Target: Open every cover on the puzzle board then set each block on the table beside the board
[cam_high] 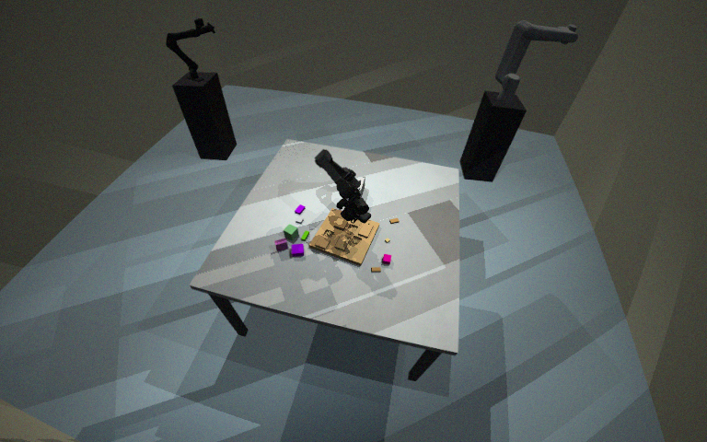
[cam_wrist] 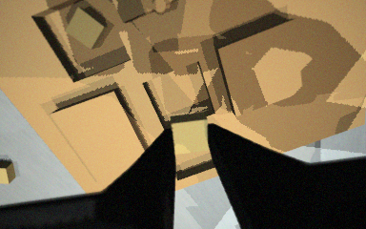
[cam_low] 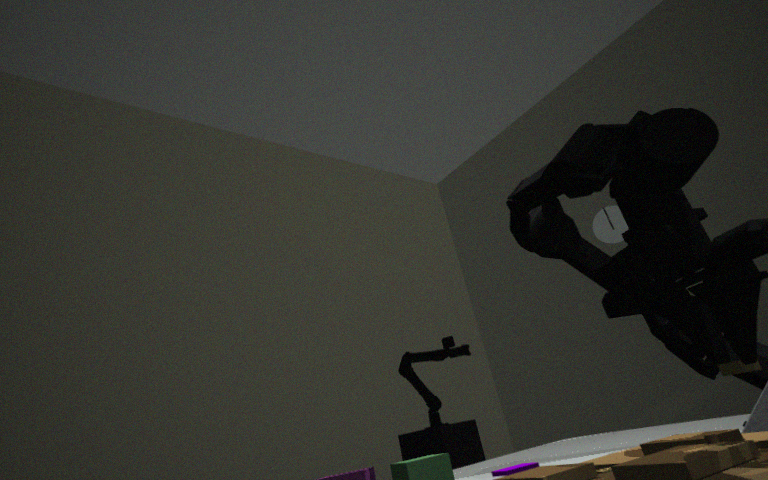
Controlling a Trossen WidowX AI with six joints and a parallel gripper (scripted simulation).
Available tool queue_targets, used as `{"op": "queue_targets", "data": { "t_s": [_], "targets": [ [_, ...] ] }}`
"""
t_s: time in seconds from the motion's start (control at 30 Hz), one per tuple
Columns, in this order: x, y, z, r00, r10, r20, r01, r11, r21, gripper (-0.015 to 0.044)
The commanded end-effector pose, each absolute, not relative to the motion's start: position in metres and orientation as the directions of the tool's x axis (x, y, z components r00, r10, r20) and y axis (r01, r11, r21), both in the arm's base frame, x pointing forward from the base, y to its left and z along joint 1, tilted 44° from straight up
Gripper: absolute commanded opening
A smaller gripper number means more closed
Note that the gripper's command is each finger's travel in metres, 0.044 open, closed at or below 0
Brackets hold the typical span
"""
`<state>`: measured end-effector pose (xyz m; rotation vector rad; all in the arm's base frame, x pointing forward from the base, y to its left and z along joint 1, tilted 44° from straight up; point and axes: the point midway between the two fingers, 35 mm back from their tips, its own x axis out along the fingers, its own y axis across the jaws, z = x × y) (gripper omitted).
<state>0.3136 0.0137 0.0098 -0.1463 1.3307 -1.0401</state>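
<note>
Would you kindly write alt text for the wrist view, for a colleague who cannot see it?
The hand's two dark fingers grip a small pale-yellow block above a tan puzzle board. Another yellowish block sits in a well at upper left, and a small yellow block rests on the table at the left edge.

On the desk there is one green cube. Near it lie a lime-green block, a plum block and a violet block; a flat purple block is farther. A magenta block lies well apart. Behind the desk, a black arm and a grey arm stand, each on its own dark pedestal.
</note>
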Motion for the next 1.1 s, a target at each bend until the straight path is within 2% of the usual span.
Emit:
{"op": "queue_targets", "data": {
  "t_s": [0.0, 0.27, 1.07],
  "targets": [
    [0.315, 0.022, 0.018, -0.114, -0.681, -0.724, 0.538, 0.57, -0.621, 0.008],
    [0.317, 0.034, 0.028, -0.114, -0.68, -0.724, 0.537, 0.57, -0.621, 0.008],
    [0.331, 0.105, -0.027, -0.11, -0.669, -0.736, 0.537, 0.583, -0.61, 0.008]
  ]
}}
